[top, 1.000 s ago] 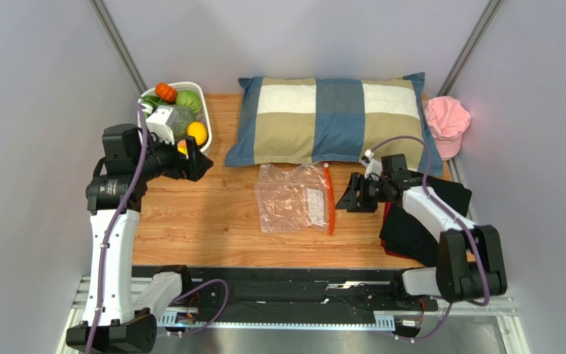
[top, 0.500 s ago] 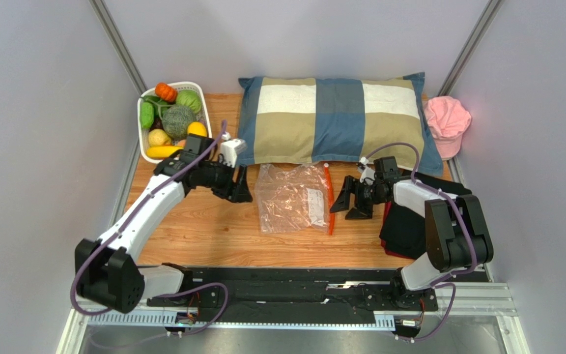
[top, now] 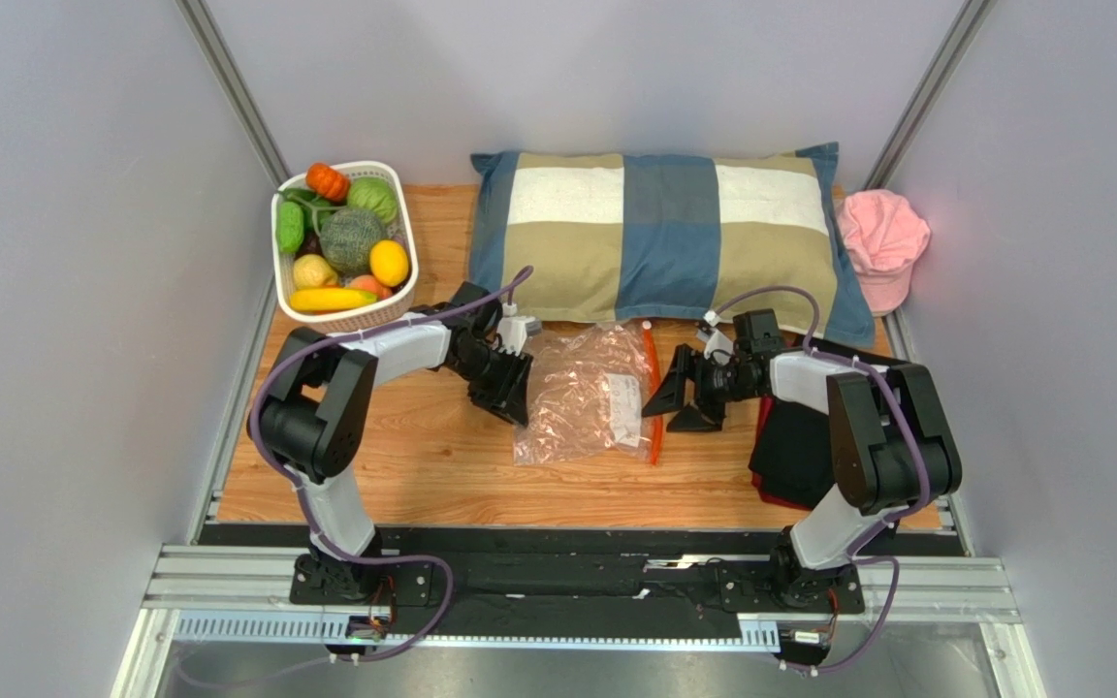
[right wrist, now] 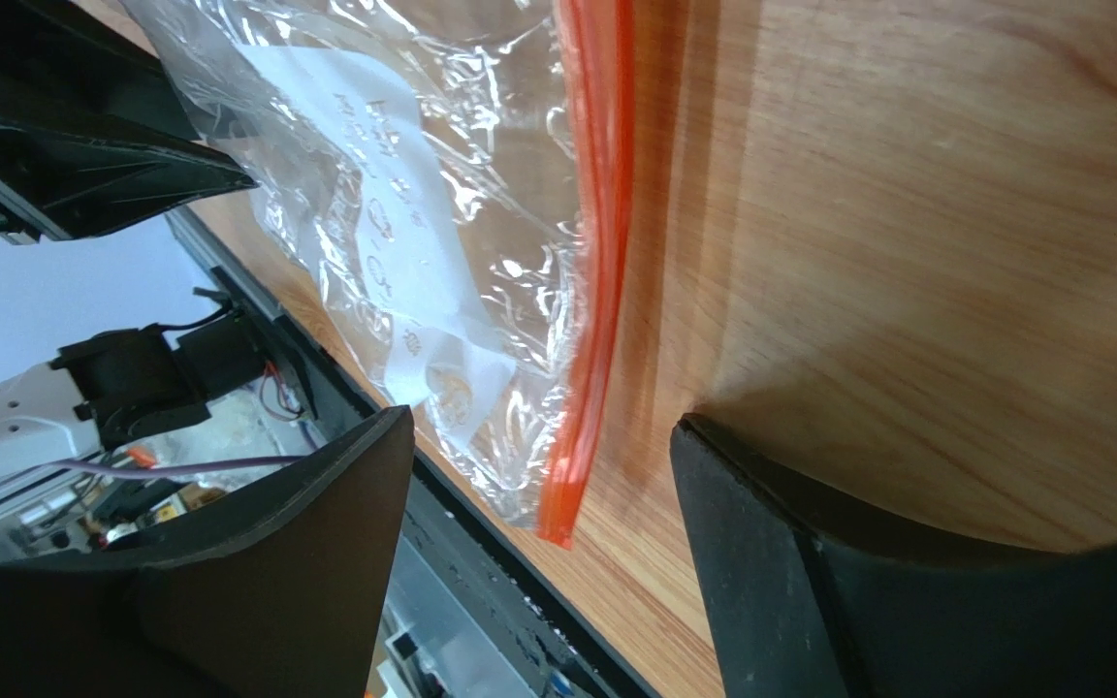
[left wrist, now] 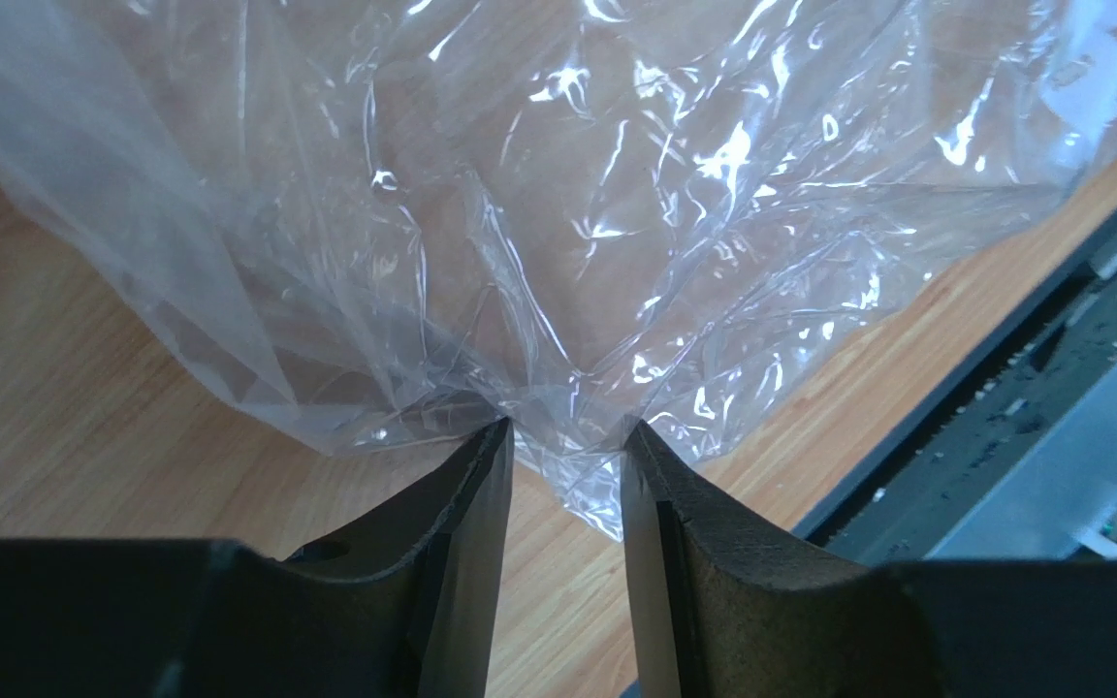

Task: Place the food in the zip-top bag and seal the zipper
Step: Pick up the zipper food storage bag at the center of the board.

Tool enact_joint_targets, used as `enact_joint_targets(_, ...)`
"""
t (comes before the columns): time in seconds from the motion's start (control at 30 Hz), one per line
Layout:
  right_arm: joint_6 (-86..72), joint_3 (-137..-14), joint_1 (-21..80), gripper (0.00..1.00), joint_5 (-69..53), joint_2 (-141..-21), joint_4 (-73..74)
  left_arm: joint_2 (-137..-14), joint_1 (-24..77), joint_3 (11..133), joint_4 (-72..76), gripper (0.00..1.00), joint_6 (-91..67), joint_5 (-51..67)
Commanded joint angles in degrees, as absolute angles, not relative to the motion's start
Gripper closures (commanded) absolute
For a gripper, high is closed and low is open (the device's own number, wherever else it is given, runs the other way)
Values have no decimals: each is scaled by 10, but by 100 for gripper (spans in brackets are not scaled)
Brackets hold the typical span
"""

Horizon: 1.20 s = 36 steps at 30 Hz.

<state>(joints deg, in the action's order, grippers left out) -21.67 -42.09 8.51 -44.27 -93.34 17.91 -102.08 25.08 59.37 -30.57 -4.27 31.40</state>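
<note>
The clear zip-top bag (top: pixel 579 396) lies flat on the wooden table, its white label patch (right wrist: pixel 375 218) facing up. The orange-red zipper (top: pixel 651 390) runs along its right edge. My left gripper (top: pixel 509 393) is at the bag's left edge, still open. Its fingertips (left wrist: pixel 499 436) stand a narrow gap apart with crinkled film (left wrist: pixel 579 291) between them. My right gripper (top: pixel 675 403) is wide open and low over the table, straddling the zipper's near end (right wrist: pixel 562 509) without touching it. The food (top: pixel 343 245) sits in the white basket (top: pixel 409 240) at the back left: lemon (top: pixel 390 262), banana (top: pixel 329 300) and others.
A checked pillow (top: pixel 659 233) lies behind the bag and a pink cap (top: pixel 882 240) sits at the back right. A black cloth (top: pixel 812 444) lies under my right arm. A black rail (top: pixel 565 560) runs along the table's near edge.
My left arm swung from the basket down to the bag's left edge, and its jaws narrowed around the film. My right gripper opened wider and edged toward the zipper.
</note>
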Motion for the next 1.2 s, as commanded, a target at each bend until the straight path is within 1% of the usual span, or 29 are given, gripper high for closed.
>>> enact_joint_targets(0.0, -221, -422, 96, 30, -429, -969, 142, -1033, 251, 625, -280, 59, -46, 325)
enact_joint_targets(0.03, -228, -424, 97, 35, -435, -968, 133, -1035, 251, 629, -279, 62, -47, 326)
enact_joint_targets(0.1, -234, -426, 102, 42, -449, -964, 126, -1041, 251, 632, -279, 63, -47, 329)
enact_joint_targets(0.13, -236, -428, 105, 52, -450, -962, 120, -1041, 251, 634, -279, 63, -49, 332)
enact_joint_targets(0.2, -235, -431, 114, 67, -455, -957, 118, -1041, 251, 632, -276, 63, -49, 334)
enact_joint_targets(0.23, -234, -438, 115, 80, -455, -955, 123, -1038, 251, 630, -276, 63, -51, 332)
enact_joint_targets(0.3, -217, -449, 115, 92, -454, -942, 155, -1022, 251, 627, -279, 63, -49, 330)
enact_joint_targets(0.33, -208, -456, 114, 100, -452, -935, 173, -1012, 251, 621, -285, 62, -47, 329)
enact_joint_targets(0.4, -162, -481, 113, 100, -441, -898, 232, -963, 248, 615, -290, 57, -45, 334)
enact_joint_targets(0.43, -140, -493, 113, 100, -436, -880, 253, -941, 245, 607, -292, 50, -46, 345)
enact_joint_targets(0.47, -121, -515, 113, 100, -430, -863, 275, -884, 243, 602, -293, 45, -47, 352)
enact_joint_targets(0.5, -73, -528, 112, 100, -420, -828, 317, -853, 240, 599, -291, 41, -47, 356)
enact_joint_targets(0.53, -50, -540, 112, 100, -416, -812, 337, -821, 239, 600, -297, 30, -46, 361)
enact_joint_targets(0.57, -28, -551, 112, 100, -411, -798, 358, -763, 239, 606, -306, 25, -43, 359)
enact_joint_targets(0.6, 26, -580, 112, 100, -402, -782, 399, -736, 239, 613, -315, 19, -42, 354)
enact_joint_targets(0.63, 51, -593, 113, 100, -399, -759, 419, -713, 237, 639, -345, 8, -36, 346)
enact_joint_targets(0.67, 82, -609, 113, 100, -398, -747, 439, -676, 236, 656, -366, 2, -31, 340)
enact_joint_targets(0.73, 178, -648, 114, 100, -396, -716, 495, -649, 230, 717, -438, 1, -1, 335)
enact_joint_targets(0.8, 251, -670, 113, 100, -385, -696, 544, -618, 227, 751, -485, 1, 34, 336)
enact_joint_targets(0.83, 316, -690, 113, 100, -383, -685, 554, -609, 225, 779, -495, 1, 43, 321)
enact_joint_targets(0.9, 383, -709, 113, 100, -379, -657, 590, -592, 224, 801, -513, 1, 40, 303)
enact_joint_targets(0.93, 441, -725, 116, 100, -379, -647, 603, -590, 225, 822, -517, 1, 29, 286)
enact_joint_targets(1.03, 535, -748, 129, 100, -358, -621, 656, -580, 222, 845, -510, 1, 5, 275)
enact_joint_targets(1.07, 594, -762, 133, 100, -351, -615, 670, -573, 222, 848, -505, 1, 4, 275)
enact_joint_targets(1.17, 697, -770, 141, 100, -338, -589, 714, -567, 222, 856, -477, 1, 3, 287)
